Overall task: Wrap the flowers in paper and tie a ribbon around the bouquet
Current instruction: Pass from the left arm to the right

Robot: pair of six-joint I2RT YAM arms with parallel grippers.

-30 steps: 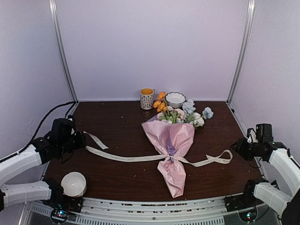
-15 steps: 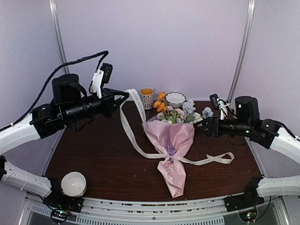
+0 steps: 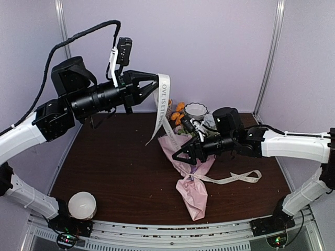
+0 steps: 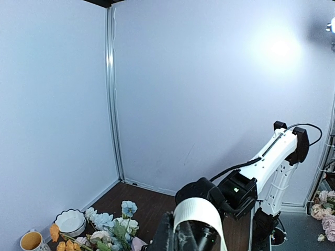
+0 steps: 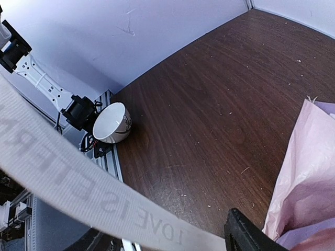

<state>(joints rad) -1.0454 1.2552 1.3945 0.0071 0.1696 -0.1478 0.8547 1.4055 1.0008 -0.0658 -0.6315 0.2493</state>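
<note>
Bouquet (image 3: 184, 168) lies flat on the table (image 3: 115, 162), narrow end toward the near edge and blooms toward the far wall.

Paper (image 3: 189, 194): thin, crinkly, light. It likely creases or tears under a hard pinch, so the gathered waist looks the safest hold.

Ribbon (image 3: 163, 102) crosses that waist. Its right tail lies loose on the wood. Its left length climbs up and left to the left gripper (image 3: 154, 86), which is raised high with its jaws closed on it. The ribbon is soft and flat, and probably slippery. Best taken across its flat face, close to the waist. A strong pull would likely drag the light bouquet.

Right gripper (image 3: 178, 156) hovers just over the paper's left side, jaws parted and holding nothing.

Flowers (image 3: 179, 116) sit at the far end, partly hidden by the right arm. Their stems look thin and bendy.

Surface: dark, smooth and wood-toned, with a few specks. A white bowl (image 3: 82, 205) sits at the near left, a patterned bowl (image 3: 195, 110) and a cup (image 4: 31, 241) at the far edge.

Room: pale lilac walls (image 3: 209, 47), with metal posts (image 3: 269, 57) in the far corners.
</note>
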